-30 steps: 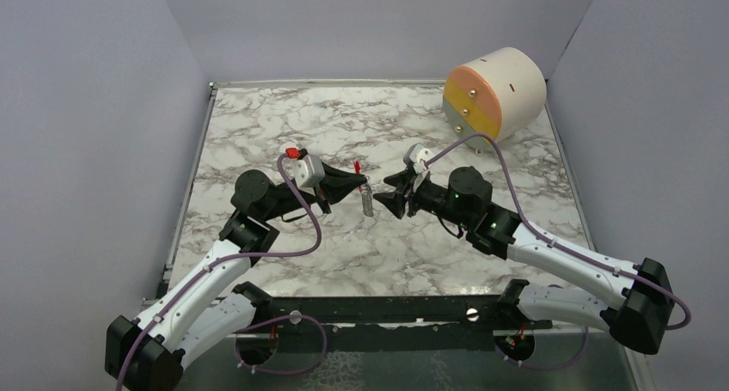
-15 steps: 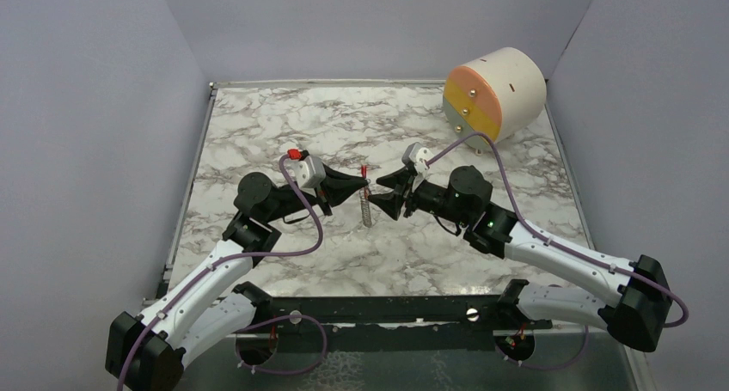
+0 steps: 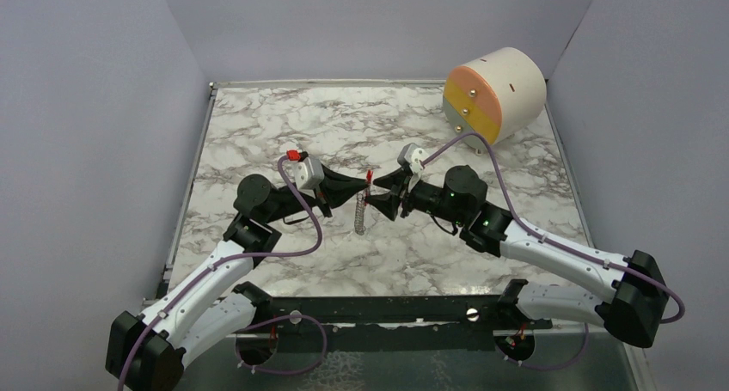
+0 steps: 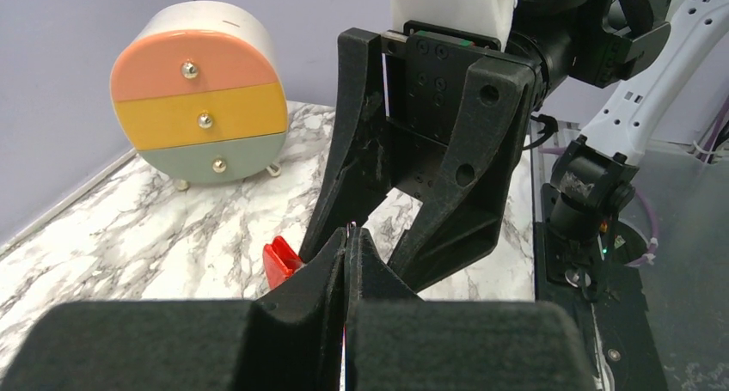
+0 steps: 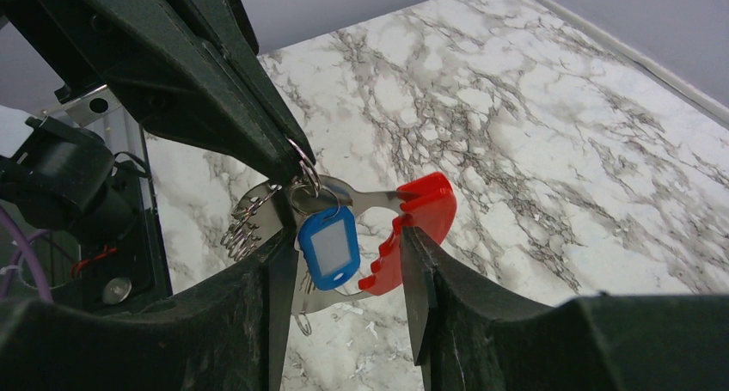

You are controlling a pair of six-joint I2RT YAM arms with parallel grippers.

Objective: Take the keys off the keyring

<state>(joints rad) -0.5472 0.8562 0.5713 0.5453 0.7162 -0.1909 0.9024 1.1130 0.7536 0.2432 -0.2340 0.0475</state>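
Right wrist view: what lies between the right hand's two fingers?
The blue key and the red-ended keyring, shown in the right wrist view.

Small blue-tagged keys (image 5: 328,247) hanging from a split ring (image 5: 306,174), grey coiled keyring (image 3: 361,212) dangling mid-air, red end up

Left wrist view: keyring (image 4: 279,265) hidden behind left jaws — only red end shows.

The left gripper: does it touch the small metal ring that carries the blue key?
Touching. The right wrist view shows the left gripper with closed tips pinching the small metal ring, the blue key hanging just below.
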